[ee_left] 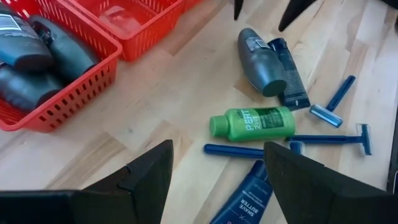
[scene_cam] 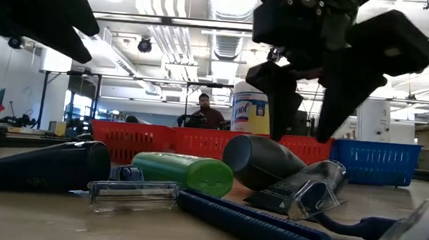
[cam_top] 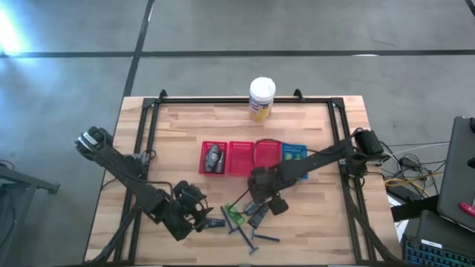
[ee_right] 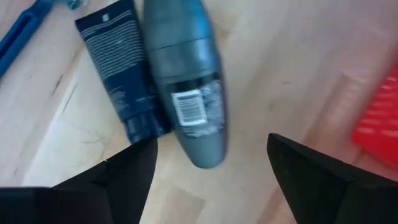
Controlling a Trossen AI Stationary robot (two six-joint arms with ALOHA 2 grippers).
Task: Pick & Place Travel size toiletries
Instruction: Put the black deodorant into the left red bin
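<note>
The toiletries lie loose on the wooden table near its front edge: a grey bottle (ee_right: 186, 81) beside a flat dark packet (ee_right: 121, 74), a green bottle (ee_left: 255, 122), a dark blue tube (ee_left: 245, 199) and several blue razors (ee_left: 329, 138). My right gripper (cam_top: 266, 206) is open and points down just above the grey bottle (scene_cam: 261, 162), with a finger on either side of it (ee_right: 211, 168). My left gripper (cam_top: 204, 220) is open and empty (ee_left: 217, 186), well above the table to the left of the pile, facing the green bottle.
Three red mesh baskets (cam_top: 241, 157) and a blue one (cam_top: 295, 156) stand in a row behind the pile. The leftmost red one holds grey bottles (ee_left: 37, 56). A white-lidded yellow canister (cam_top: 262, 99) stands at the far edge. A person (scene_cam: 204, 111) sits in the room beyond.
</note>
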